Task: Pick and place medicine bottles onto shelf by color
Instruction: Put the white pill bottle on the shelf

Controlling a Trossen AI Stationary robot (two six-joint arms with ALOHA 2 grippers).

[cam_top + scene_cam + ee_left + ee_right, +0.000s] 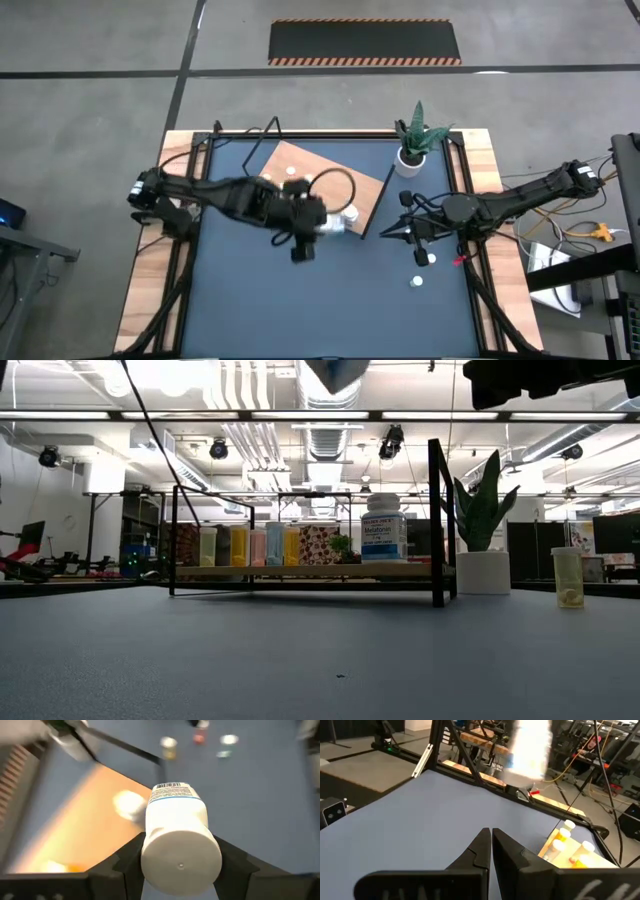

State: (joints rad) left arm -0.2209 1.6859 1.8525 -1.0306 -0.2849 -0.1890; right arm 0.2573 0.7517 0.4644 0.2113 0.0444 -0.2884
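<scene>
Where the high view looks straight down, the left gripper (335, 226) holds a big white bottle (343, 222) over the shelf (290, 165) edge nearest the table's middle, at about five o'clock on the board; a small white bottle (292, 171) stands on the board toward eleven o'clock. The right gripper (388, 233) waits at three o'clock from the shelf, near the potted plant (413, 140), with two small bottles (421, 259) on the blue table (300, 300) at five o'clock from it.

In the low view, a row of small coloured bottles (250, 547) stands on the shelf beside a white bottle (384, 529) whose blue label reads, as far as it can be made out, "Melatonin". A yellowish bottle (567, 577) stands alone at three o'clock.

In the left wrist view, the fingers (120, 862) are clamped on the big white bottle's cap end; a barcode shows on its label, no words legible.

In the right wrist view, the fingertips (482, 840) are pressed together, empty.
</scene>
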